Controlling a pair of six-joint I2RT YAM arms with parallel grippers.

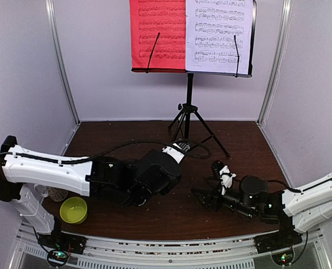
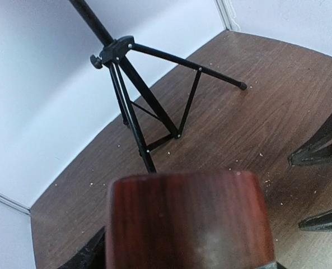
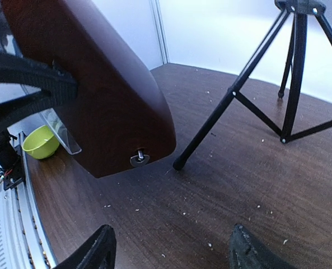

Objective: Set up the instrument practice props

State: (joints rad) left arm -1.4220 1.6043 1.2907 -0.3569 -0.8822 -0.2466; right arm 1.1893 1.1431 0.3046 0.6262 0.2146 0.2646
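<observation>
The black tripod music stand (image 1: 189,106) stands at the back, with a red sheet (image 1: 157,33) and a white sheet (image 1: 219,33) side by side on its desk. My left gripper (image 1: 149,179) is shut on the dark-wood metronome (image 2: 185,221), which is tilted well above the table. The right wrist view shows its wooden side (image 3: 110,95), a winding key (image 3: 139,158) and the clear cover (image 3: 59,131). My right gripper (image 3: 171,246) is open and empty, over the table and pointing at the metronome. In the top view it (image 1: 202,196) sits right of the left gripper.
A yellow-green bowl (image 1: 73,210) sits at the front left beside the left arm. The stand's tripod legs (image 2: 149,120) spread over the table just behind both grippers, one foot (image 3: 179,164) close to the metronome. Grey walls close in the table.
</observation>
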